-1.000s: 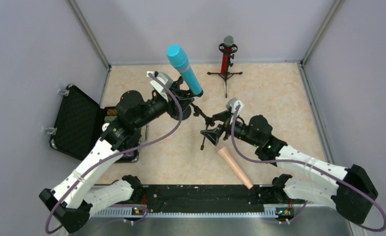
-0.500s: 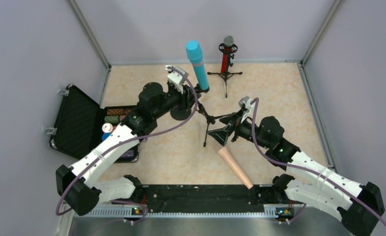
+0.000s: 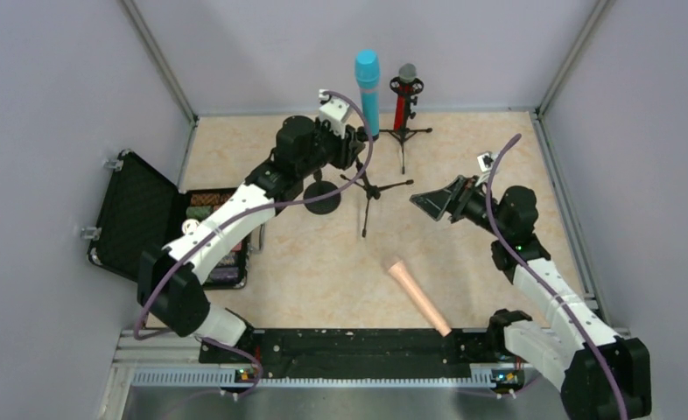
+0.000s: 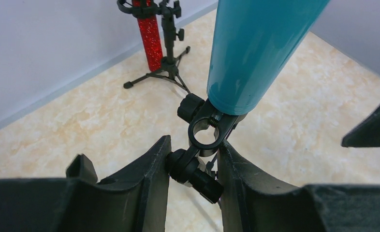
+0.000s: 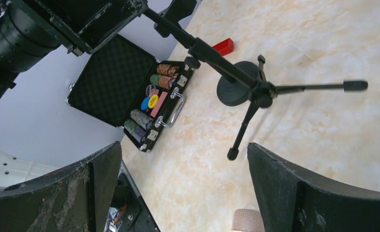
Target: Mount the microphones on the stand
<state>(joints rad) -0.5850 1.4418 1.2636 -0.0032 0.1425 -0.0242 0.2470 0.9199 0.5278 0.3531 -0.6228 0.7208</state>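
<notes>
The cyan-blue microphone point(image 3: 368, 86) stands upright in the clamp of a black tripod stand point(image 3: 368, 189). My left gripper point(image 3: 347, 147) is shut on the stand's clamp joint point(image 4: 197, 164) just under the microphone point(image 4: 255, 48). The glittery red microphone point(image 3: 402, 98) sits in its own stand at the back, also in the left wrist view point(image 4: 149, 34). The peach-pink microphone point(image 3: 420, 297) lies on the table in front. My right gripper point(image 3: 437, 203) is open and empty, right of the tripod point(image 5: 255, 94); the peach head point(image 5: 248, 223) shows below its open jaws point(image 5: 183, 154).
An open black case point(image 3: 143, 219) with small items lies at the left. A round black base point(image 3: 321, 199) sits beside the tripod. A small red block point(image 5: 223, 46) lies behind it. Grey walls close in the back and sides.
My left arm has swung the cyan microphone and its stand upright and toward the back. My right gripper has drawn back to the right, away from the tripod legs.
</notes>
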